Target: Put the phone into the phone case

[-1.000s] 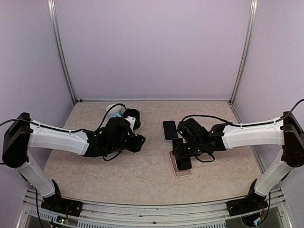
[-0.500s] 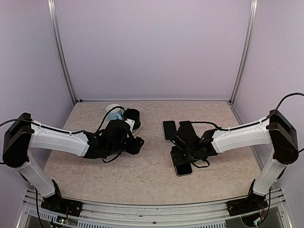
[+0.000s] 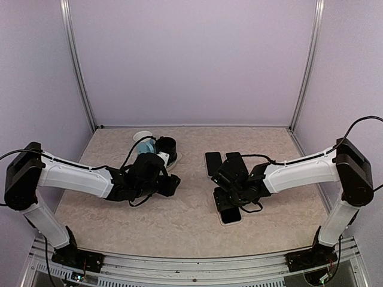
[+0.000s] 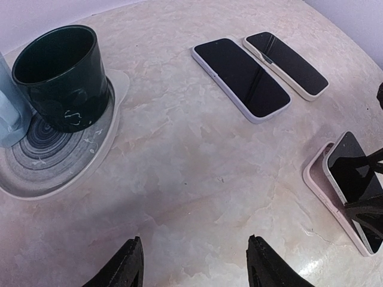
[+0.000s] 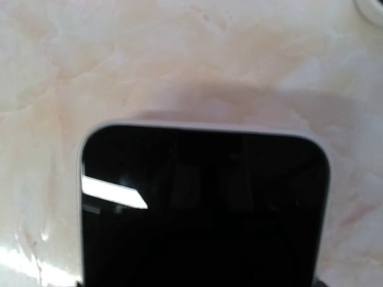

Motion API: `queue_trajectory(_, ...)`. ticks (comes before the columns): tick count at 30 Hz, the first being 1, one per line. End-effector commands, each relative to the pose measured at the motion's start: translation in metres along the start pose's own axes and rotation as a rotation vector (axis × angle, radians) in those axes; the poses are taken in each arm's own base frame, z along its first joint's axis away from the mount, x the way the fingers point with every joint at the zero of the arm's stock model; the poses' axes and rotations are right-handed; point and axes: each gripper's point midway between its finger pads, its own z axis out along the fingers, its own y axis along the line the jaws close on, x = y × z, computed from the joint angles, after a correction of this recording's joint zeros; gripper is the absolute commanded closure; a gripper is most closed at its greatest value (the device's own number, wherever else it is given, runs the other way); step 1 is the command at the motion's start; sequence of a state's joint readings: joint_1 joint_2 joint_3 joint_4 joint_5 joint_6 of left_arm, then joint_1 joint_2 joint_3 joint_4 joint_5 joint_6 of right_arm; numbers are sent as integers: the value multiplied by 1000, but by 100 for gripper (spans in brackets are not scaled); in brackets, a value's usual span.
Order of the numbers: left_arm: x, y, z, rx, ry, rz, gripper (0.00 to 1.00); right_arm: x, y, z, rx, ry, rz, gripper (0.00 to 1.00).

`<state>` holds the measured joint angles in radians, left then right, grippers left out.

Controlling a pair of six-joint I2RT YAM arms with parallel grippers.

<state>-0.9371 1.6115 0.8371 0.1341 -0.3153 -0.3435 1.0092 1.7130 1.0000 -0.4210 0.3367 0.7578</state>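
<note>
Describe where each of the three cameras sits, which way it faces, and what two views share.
Top external: above and behind the robot, looking down on the table; left arm and right arm show.
Left wrist: low over the table, facing cup and phone; its open end effector shows.
Right wrist: close over the phone's end; no fingers clearly show.
Shared: all three show that phone.

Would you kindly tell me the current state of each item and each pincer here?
phone: screen up, dark, tilted just over the phone case, not yet seated.
phone case: flat, under the phone, pink edge showing.
spare phone: flat, screen dark.
second spare phone: flat, screen dark.
cup: upright, on the plate.
left pincer: open, empty.
right pincer: over the phone; open or closed on it unclear.
</note>
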Motion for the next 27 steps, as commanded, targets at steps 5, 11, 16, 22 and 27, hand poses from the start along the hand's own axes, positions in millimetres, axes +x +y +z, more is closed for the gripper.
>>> queue_trajectory(5, 6, 7, 3, -25, 5, -1, 42, 21, 2, 16, 23, 77, -12, 36)
queue_trajectory(11, 5, 7, 3, -25, 6, 5, 41, 21, 8, 9, -13, 113, -44, 1)
queue_trajectory(16, 0, 6, 4, -24, 6, 13, 41, 27, 9, -2, -66, 205, -54, 1)
queue_trajectory(22, 0, 7, 3, -33, 10, 18, 41, 45, -1, -3, -57, 297, -80, 1)
queue_trajectory(27, 1, 8, 2, -34, 12, 6, 42, 55, 3, 10, -107, 353, -91, 1)
